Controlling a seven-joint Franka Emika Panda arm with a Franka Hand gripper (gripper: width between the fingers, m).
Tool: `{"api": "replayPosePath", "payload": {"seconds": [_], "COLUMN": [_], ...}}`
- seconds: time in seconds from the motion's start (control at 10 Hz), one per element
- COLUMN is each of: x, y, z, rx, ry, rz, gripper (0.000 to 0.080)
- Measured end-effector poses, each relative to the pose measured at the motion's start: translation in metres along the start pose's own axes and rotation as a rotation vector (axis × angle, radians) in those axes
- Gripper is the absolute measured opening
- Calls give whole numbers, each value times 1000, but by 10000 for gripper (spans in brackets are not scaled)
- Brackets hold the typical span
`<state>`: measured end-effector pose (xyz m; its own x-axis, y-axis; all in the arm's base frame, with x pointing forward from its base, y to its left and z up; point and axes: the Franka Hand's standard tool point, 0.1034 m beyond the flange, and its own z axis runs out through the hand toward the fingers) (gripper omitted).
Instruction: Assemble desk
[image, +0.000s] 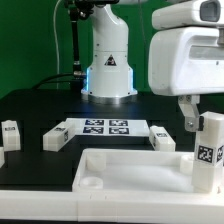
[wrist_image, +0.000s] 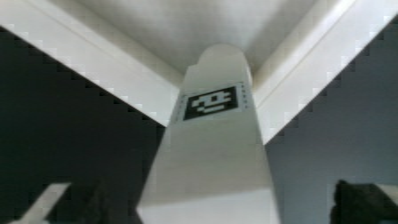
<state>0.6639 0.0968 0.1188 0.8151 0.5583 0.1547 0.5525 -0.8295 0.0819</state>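
Observation:
The white tray-like tabletop (image: 130, 172) with its raised rim lies at the front of the table. My gripper (image: 200, 120) is open around a white square post leg (image: 209, 150) with a black-and-white tag that stands upright in the tabletop's corner at the exterior view's right. In the wrist view the leg (wrist_image: 210, 150) runs out from between my dark fingertips (wrist_image: 365, 202), and its far end points into an inner corner of the tabletop (wrist_image: 178, 35). The leg touches the tabletop.
Three more tagged white legs lie on the black table: one at the exterior view's far left (image: 10, 133), one left of the marker board (image: 55, 137), one right of it (image: 162, 138). The marker board (image: 105, 127) lies in front of the robot base (image: 107, 70).

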Motion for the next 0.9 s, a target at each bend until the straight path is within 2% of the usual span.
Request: {"api": "replayPosePath", "payload": {"seconds": [0.1, 0.2, 0.3, 0.6, 0.9], "x": [0, 0, 0, 0, 1], "y": [0, 0, 0, -1, -1], "z": [0, 0, 0, 0, 0], "rx": [1, 1, 1, 1, 9], "ry": [0, 0, 1, 1, 5], "rz": [6, 6, 7, 24, 306], "gripper": [529, 346, 293, 293, 293]}}
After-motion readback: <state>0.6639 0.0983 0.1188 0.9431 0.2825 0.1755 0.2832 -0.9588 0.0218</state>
